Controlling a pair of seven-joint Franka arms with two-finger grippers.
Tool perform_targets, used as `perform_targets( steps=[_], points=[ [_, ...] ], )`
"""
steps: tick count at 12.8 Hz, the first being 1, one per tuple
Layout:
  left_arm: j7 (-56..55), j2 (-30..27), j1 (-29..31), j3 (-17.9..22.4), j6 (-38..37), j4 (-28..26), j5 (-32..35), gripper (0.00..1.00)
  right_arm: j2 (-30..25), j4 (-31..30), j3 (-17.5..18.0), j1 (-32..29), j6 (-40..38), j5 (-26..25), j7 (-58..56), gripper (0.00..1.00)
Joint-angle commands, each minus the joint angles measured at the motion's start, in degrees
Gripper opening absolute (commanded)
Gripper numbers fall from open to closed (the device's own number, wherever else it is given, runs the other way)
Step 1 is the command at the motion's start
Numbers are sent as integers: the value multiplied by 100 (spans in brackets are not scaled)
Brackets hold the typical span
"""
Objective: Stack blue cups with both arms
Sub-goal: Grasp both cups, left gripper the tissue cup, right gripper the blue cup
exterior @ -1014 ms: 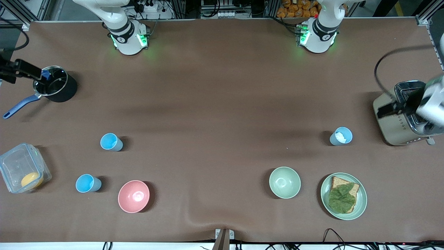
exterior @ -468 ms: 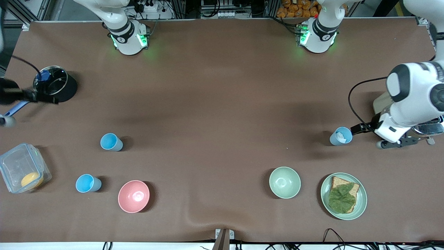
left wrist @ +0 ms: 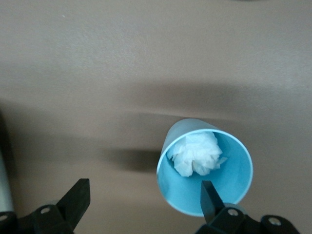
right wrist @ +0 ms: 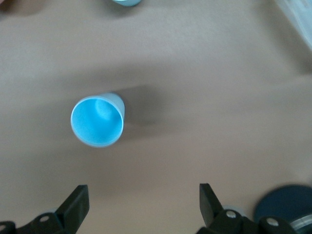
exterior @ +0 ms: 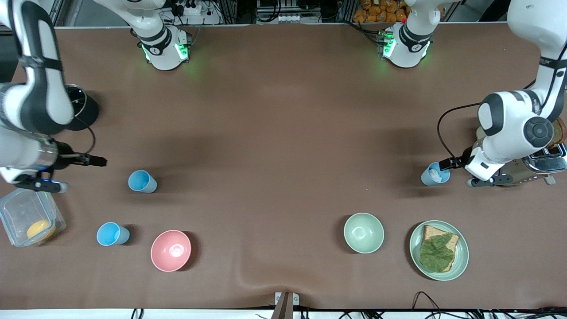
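With both spread wide: left claw [left wrist: 141, 207] by tissue-filled cup [left wrist: 204, 165], right claw [right wrist: 144, 207] near another cup [right wrist: 97, 121].

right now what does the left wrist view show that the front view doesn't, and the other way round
Only the left wrist view: the left gripper open, one fingertip at the rim of the greyer blue cup, white crumpled paper inside. Only the front view: the right gripper near two more blue cups and the pink bowl, and the pale green bowl farther off. Both: that cup on the brown table.
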Motion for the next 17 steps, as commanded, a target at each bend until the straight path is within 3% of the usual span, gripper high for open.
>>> perform_targets(
  steps=[1,3,5,8,11,14,17],
  points=[
    [32,92,26,-45,140,18,89,85,168,-441,15,435,904,-145,137,100],
    [32,206,26,-45,175,62,89,57,468,-441,6,559,1099,-154,372,100],
    [32,242,8,-62,281,62,89,1,679,-406,6,586,1309,-163,646,100],
    [41,172,-18,-132,272,71,63,0,882,-397,6,411,1556,-154,664,100],
    [-73,-248,-9,-641,88,114,10,0,944,-406,6,288,1600,-93,682,100],
    [-965,-628,-9,-1510,-675,570,-16,0,1198,-415,15,339,1723,-66,1356,100],
    [-2651,-506,-132,-2423,-1011,966,-7,0,1348,-450,24,270,1855,-40,1499,100]
  ],
)
